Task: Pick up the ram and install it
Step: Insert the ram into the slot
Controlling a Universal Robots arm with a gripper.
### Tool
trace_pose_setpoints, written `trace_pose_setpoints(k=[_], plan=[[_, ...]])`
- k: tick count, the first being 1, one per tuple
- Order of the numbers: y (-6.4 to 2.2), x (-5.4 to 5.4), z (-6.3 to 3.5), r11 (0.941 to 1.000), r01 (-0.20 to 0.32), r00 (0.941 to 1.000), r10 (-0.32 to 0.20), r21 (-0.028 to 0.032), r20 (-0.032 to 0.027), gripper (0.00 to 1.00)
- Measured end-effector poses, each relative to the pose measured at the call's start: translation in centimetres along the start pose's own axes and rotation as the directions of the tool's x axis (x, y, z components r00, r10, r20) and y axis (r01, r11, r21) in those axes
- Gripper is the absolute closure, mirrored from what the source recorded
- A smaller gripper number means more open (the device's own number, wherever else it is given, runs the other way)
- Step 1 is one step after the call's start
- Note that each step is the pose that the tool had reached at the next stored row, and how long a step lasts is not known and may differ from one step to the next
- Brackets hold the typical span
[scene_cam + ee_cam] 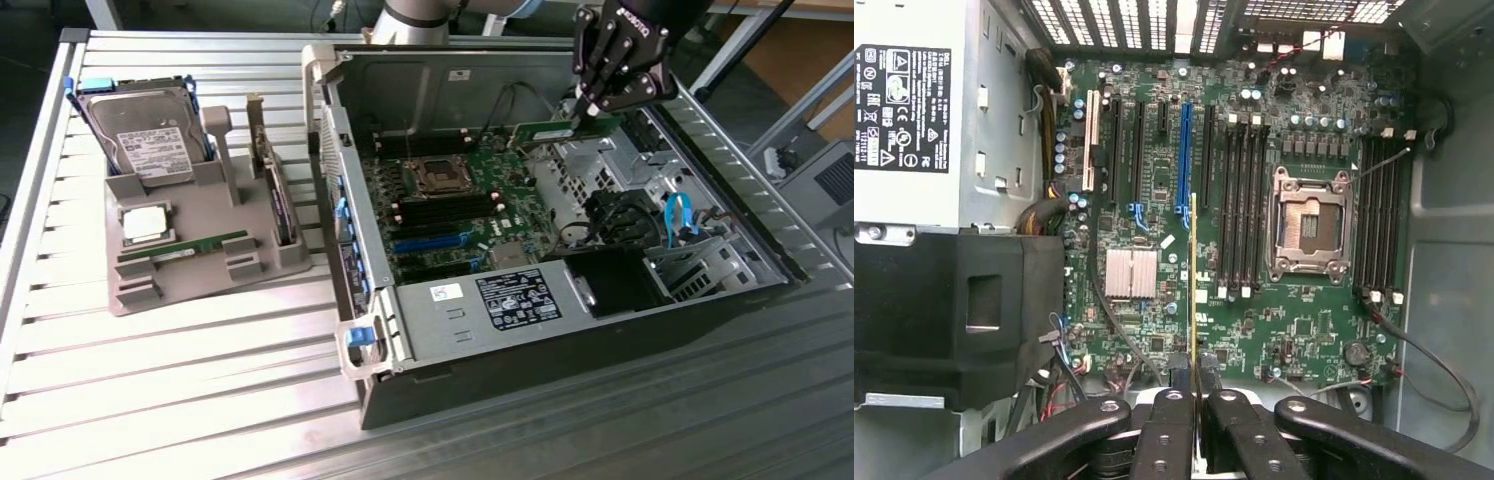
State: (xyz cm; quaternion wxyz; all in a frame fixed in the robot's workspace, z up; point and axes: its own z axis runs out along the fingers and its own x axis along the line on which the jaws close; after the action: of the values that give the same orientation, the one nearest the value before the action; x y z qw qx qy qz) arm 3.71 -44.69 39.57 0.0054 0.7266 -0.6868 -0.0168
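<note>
On desk [174, 390], case [327, 150] at exterior view's right, tray [200, 270] left of it; ram [545, 131] in hand [587, 112] above motherboard [507, 225], inside case.

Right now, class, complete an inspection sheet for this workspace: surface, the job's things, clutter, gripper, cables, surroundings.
Surface: ribbed silver metal table carrying an open black computer case.
Job's things: long thin green ram stick held over the green motherboard; long black memory slots empty.
Clutter: grey plastic holder tray with a silver hard drive, a square silver chip and a second green stick.
Gripper: black gripper shut on the middle part of the ram stick.
Cables: blue cable inside the case, apart from the stick.
Surroundings: grey robot arm base behind the case.
</note>
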Motion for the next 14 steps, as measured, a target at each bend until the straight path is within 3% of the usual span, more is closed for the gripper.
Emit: trace_pose_setpoints(k=[14], plan=[[0.58, -0.03, 0.41, 1.0000, 0.000, 1.0000, 0.000, 0.0000, 0.0000, 0.89]])
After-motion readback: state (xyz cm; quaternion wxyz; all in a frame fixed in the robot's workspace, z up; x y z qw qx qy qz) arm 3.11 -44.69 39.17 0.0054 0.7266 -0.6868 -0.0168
